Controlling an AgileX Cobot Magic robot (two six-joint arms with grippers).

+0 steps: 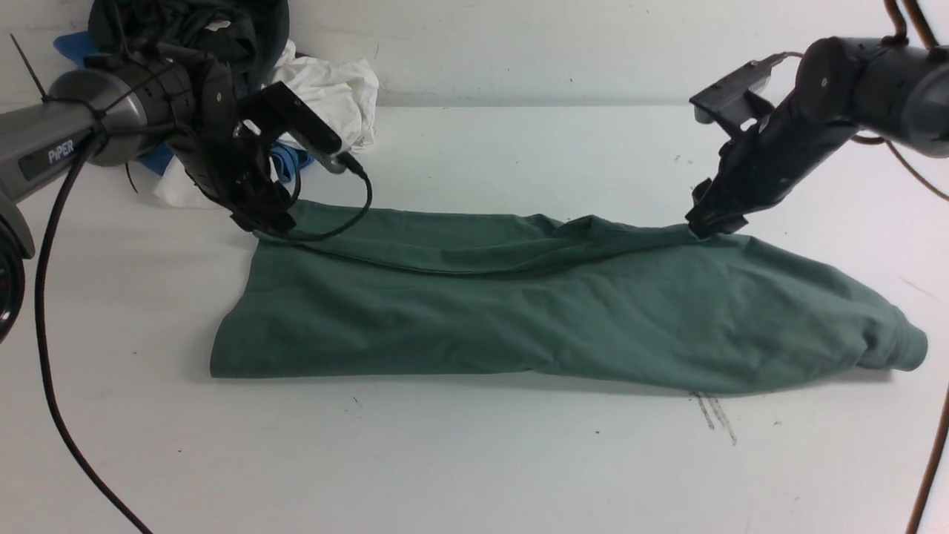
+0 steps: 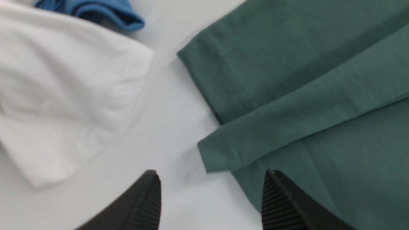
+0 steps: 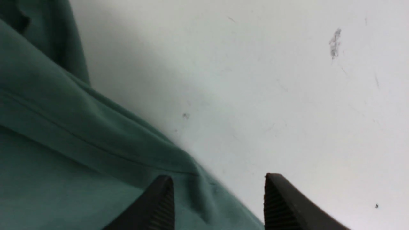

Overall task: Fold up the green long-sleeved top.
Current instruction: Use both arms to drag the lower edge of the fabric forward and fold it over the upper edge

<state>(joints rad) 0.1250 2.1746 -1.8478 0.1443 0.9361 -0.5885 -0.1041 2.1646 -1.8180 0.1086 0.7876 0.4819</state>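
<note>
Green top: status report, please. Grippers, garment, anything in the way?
Both open at far edge: left gripper, right gripper. The green top lies on table, folded lengthwise, not gripped. Beside left gripper, clothes pile, clear of it.

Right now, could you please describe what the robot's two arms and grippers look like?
The left arm is a grey tube marked "PIPER" in white, with a black wrist and a long black cable. The right arm is dark grey and black, with brownish cables. The left gripper and right gripper have black tapered fingers with ribbed pads.
</note>
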